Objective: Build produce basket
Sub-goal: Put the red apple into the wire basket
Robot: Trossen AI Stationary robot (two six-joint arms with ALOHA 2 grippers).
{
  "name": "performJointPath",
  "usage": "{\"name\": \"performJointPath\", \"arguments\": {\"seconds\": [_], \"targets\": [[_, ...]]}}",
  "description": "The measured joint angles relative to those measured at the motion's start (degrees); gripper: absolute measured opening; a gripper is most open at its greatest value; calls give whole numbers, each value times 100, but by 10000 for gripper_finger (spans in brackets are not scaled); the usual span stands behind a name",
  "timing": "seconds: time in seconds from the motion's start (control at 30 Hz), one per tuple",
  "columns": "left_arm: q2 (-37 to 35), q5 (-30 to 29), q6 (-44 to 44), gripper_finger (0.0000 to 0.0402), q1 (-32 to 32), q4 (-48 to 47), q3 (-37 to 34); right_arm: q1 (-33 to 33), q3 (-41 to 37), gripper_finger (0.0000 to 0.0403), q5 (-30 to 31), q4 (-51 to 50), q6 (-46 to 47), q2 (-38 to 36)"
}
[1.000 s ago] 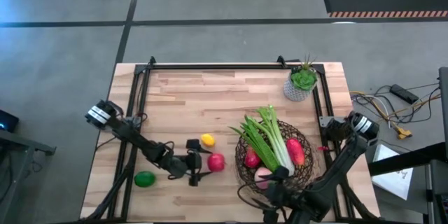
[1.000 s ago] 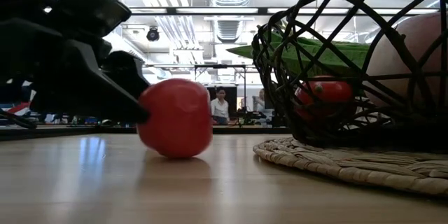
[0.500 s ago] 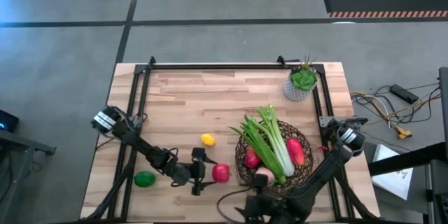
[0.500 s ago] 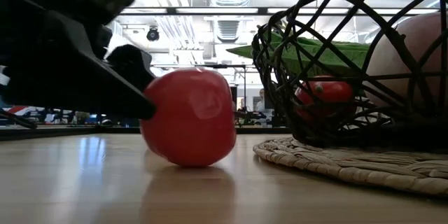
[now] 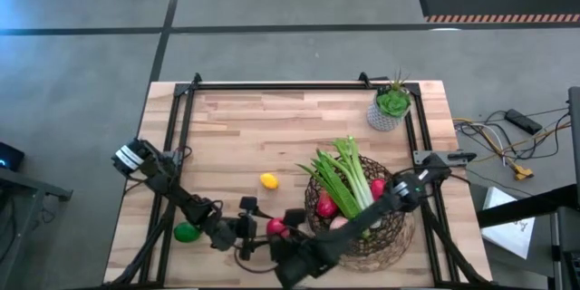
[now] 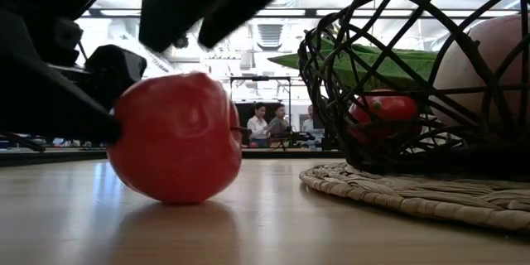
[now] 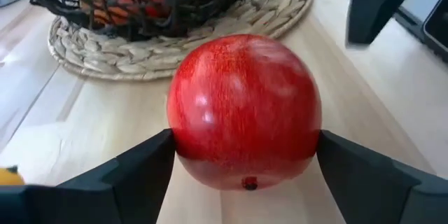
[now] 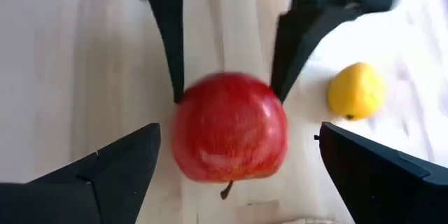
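A red apple [image 5: 276, 227] rests on the wooden table near its front edge, just left of the dark wire basket [image 5: 396, 220]. My left gripper [image 5: 261, 228] reaches in level from the left, shut on the apple. My right gripper [image 5: 292, 245] hangs open just above the apple, a finger on each side [image 8: 239, 136], touching nothing. The basket stands on a woven mat [image 6: 414, 190] and holds a leafy green [image 5: 349, 181], a red pepper [image 5: 381, 195] and other produce. A lemon [image 5: 269, 180] and a lime [image 5: 187, 232] lie on the table. My left gripper pinches the apple between its two fingers, on its two opposite sides [image 7: 183, 147]. The fingers [image 7: 140, 171] come in level from the table's left, low over the wood. The apple's underside rests on the table [image 6: 175, 195].
A small grey pot with a green plant [image 5: 390, 109] stands at the far right corner. Black frame rails run along the table's left, right and far edges. Bare wood lies across the far and middle left of the table [image 5: 254, 136].
My left gripper has moved toward the table's near edge, taking the apple along the wood with it. My right arm has swung from the near right toward the table's left, and its open gripper now hangs over the apple.
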Motion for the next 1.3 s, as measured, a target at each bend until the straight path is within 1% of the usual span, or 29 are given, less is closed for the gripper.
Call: {"name": "performJointPath", "arguments": {"seconds": [0.13,0.23,0.47,0.53,0.63,0.73,0.8,0.93,1.0,1.07,1.13,1.23,1.3], "targets": [[-8,-54,-144,315,-82,-137,-40,-235,398,373,-655,49,-408,365],[-8,-61,-150,315,-128,-147,-44,-366,484,373,-806,30,-438,480],[-47,-70,-141,315,-228,-239,-40,-440,482,370,-835,60,-677,653],[-152,-56,-147,314,-262,-456,-17,-447,487,360,-869,72,-729,674],[-403,-32,-152,314,-342,-754,-16,-443,489,333,-870,62,-753,699],[-727,14,-152,314,-444,-1344,-14,-447,487,302,-901,48,-753,701],[-981,36,-210,314,-509,-1926,2,-441,488,292,-913,34,-753,686],[-1547,-179,-981,314,-588,-3170,15,-255,500,292,-868,-134,-729,493],[-1797,-396,-1403,314,-607,-3643,-7,-50,500,291,-668,-181,-674,310],[-1969,-617,-1627,314,-607,-3886,-23,161,500,290,-435,-557,-451,-53],[-2069,-816,-1639,314,-607,-3919,-24,375,501,290,-56,-1094,15,-517],[-2091,-1247,-1602,315,-596,-3919,39,680,519,290,570,-2212,1121,-1121],[-2091,-1324,-1599,315,-501,-3912,113,823,506,289,518,-3074,2126,-1395]]}}
